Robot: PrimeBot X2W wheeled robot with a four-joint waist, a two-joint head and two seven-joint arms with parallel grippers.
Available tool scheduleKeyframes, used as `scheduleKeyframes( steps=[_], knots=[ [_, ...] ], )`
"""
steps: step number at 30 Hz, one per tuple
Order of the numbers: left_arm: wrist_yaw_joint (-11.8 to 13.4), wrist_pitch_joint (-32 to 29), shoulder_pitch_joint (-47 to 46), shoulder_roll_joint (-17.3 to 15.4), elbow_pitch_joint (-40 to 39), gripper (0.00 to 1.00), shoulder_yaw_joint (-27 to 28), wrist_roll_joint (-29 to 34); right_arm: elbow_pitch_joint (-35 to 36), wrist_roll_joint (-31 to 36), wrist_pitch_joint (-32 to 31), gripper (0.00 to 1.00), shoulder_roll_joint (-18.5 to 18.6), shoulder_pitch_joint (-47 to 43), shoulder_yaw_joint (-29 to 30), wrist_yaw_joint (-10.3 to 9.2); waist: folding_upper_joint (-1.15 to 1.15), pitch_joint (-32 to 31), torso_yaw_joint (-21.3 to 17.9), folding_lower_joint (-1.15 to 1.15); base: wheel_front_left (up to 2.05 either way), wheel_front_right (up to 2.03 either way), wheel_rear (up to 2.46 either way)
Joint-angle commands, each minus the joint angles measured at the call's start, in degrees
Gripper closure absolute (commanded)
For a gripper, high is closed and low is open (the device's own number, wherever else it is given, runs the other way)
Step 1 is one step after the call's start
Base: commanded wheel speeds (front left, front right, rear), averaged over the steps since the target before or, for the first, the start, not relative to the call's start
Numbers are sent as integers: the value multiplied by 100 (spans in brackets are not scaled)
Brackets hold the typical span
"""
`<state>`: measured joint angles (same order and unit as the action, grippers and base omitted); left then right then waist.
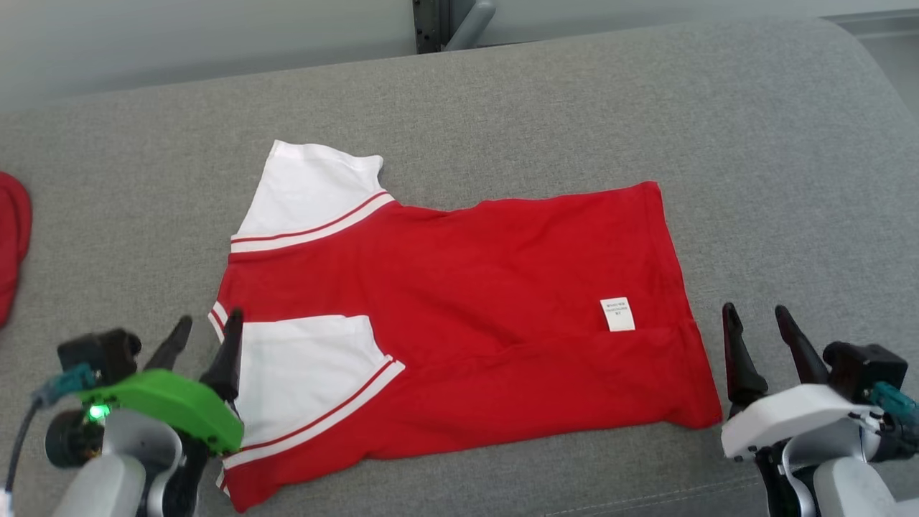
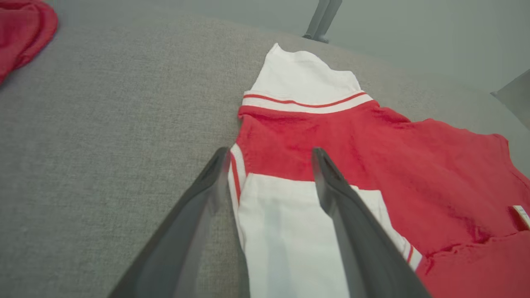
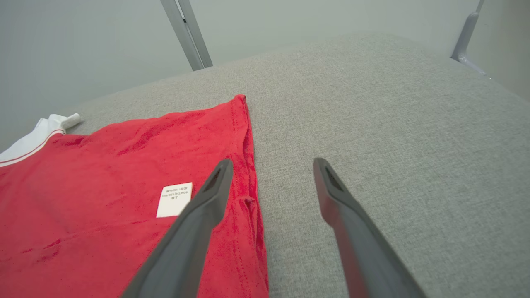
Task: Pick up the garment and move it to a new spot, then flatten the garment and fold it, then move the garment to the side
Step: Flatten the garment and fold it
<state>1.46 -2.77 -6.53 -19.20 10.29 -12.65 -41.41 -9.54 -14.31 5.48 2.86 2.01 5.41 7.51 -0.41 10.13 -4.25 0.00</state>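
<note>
Head camera looks down on the garment (image 1: 459,287); low wrist cameras face its opposite ends.

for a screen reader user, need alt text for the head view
A red shirt with white sleeves lies spread flat on a grey cushion, a white label near its hem. The left gripper and right gripper sit at its two ends, fingers open, holding nothing.

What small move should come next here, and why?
Probably send the left gripper to the far white sleeve and fold it inward. It and the right gripper stand open, holding nothing; the near sleeve already lies on the red shirt, while the far one sticks out onto the cushion.
</note>
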Motion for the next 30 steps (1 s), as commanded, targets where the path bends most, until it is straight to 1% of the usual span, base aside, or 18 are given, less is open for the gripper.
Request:
scheduleKeyframes(
  steps=[1, 6, 7, 9, 12, 13, 19, 25, 30],
  knots=[
    [-51, -178, -422, -126, 82, 0, -65, 148, 80, 101, 27, 0, 7, 190, -37, -4, 41, 150, -12, 0, 0, 0, 0],
    [-141, -649, -1682, -242, 612, 0, -276, 353, 166, 273, 14, 0, 7, 637, -288, -4, 41, 548, -100, 0, 0, 0, 0],
    [-171, -794, -2189, -194, 901, 0, -338, 412, 208, 262, 43, 0, 8, 778, -372, -4, 41, 763, -128, 0, 0, 0, 0],
    [-180, -934, -2685, -147, 1244, 0, -399, 473, 217, 231, 73, 0, 8, 918, -427, -4, 41, 974, -141, 0, 0, 0, 0],
    [-118, -953, -3335, -110, 1736, 0, -460, 601, 260, 213, 121, 0, 6, 1105, -521, -4, 41, 1285, -197, 0, 0, 0, 0],
    [-118, -953, -3335, -110, 1736, 0, -460, 601, 260, 213, 121, 0, 6, 1105, -521, -4, 41, 1285, -197, 0, 0, 0, 0],
    [-157, -827, -4308, 16, 2586, 0, -595, 831, 400, 289, 152, 0, 7, 1358, -614, -4, 41, 1786, -272, 0, 0, 0, 0],
    [-230, -692, -4895, 145, 3334, 0, -714, 926, 520, 314, 151, 0, 6, 1515, -669, -4, 41, 2058, -305, 0, 0, 0, 0],
    [-290, -563, -5187, 96, 3839, 0, -814, 1057, 652, 348, 137, 0, 7, 1563, -733, -4, 41, 2132, -328, 0, 0, 0, 0]
  ],
)
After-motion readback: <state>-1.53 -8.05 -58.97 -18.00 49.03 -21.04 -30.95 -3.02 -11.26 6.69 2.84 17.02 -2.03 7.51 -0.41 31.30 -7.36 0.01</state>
